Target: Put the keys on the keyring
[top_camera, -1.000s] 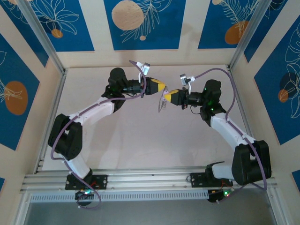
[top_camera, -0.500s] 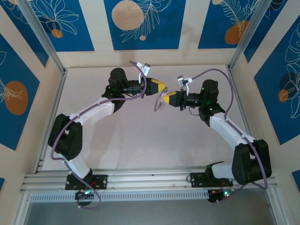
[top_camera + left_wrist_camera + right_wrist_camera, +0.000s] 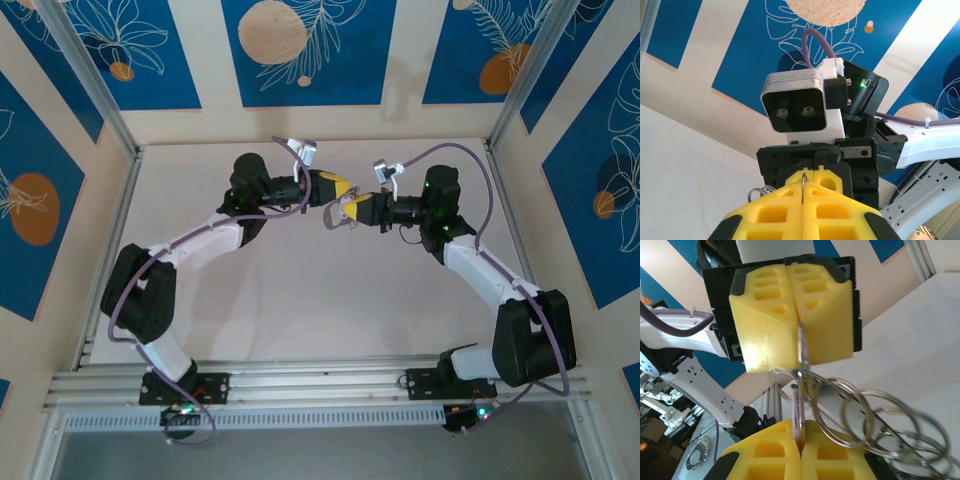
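Observation:
Both arms meet above the middle of the table. My left gripper (image 3: 340, 188) (image 3: 803, 189) is shut on a thin metal edge of the keyring (image 3: 803, 181) (image 3: 802, 342), which sticks out of the seam between its yellow fingers. Facing it, my right gripper (image 3: 353, 207) (image 3: 801, 440) is shut on the lilac head of the key (image 3: 798, 412). The ring's edge and the key meet tip to tip between the two grippers. A bunch of silver split rings (image 3: 867, 415) (image 3: 334, 217) hangs from that meeting point.
The pale table (image 3: 300, 290) lies well below both grippers. Blue patterned walls (image 3: 300, 50) and metal corner posts (image 3: 95, 90) close off the back and sides. Each wrist camera looks straight at the other gripper's black body (image 3: 815, 155) (image 3: 720, 290).
My right gripper has moved only slightly left with the hanging metal. The left gripper has barely shifted.

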### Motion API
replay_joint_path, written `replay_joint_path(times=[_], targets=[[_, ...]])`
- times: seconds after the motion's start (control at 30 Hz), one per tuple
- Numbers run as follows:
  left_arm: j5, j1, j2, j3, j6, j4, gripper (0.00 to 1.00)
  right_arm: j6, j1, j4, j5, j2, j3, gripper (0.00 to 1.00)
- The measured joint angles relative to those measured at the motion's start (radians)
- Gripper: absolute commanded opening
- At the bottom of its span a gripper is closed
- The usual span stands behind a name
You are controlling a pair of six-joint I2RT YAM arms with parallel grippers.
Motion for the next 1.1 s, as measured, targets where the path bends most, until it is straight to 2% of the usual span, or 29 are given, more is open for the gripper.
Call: replay_joint_path(times=[0.33,0.87,1.1], targets=[[-0.078,0.000,-0.018,-0.081,-0.091,0.150,0.00,0.008,-0.003,0.011,0.026,0.000,-0.011,0.00],[-0.124,-0.002,-0.018,-0.123,-0.141,0.249,0.00,-0.001,0.098,-0.006,0.087,0.041,0.039,0.00],[-0.148,-0.003,-0.018,-0.123,-0.141,0.264,0.00,0.030,0.053,0.032,0.074,0.049,0.026,0.00]])
